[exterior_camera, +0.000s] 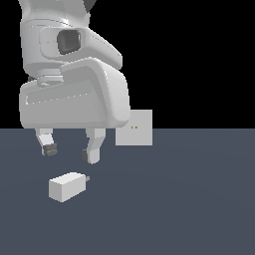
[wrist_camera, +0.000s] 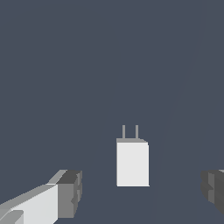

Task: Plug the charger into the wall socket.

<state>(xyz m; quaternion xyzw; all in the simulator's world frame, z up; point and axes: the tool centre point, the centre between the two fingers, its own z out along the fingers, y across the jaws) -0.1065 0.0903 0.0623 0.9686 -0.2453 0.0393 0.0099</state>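
Observation:
The charger (exterior_camera: pixel 68 186) is a small off-white block lying on the dark grey floor, its short grey prongs pointing toward the exterior view's right. In the wrist view the charger (wrist_camera: pixel 132 162) lies between the two fingers with its prongs showing. My gripper (exterior_camera: pixel 71 153) hangs open and empty just above and behind the charger, not touching it. The wall socket (exterior_camera: pixel 134 128) is an upright off-white square plate with two tiny yellowish holes, standing farther back to the exterior view's right, its left edge hidden by the arm. It is out of the wrist view.
The dark grey floor (exterior_camera: pixel 189 199) spreads around both things. The bulky white arm body (exterior_camera: pixel 74 94) fills the upper left of the exterior view.

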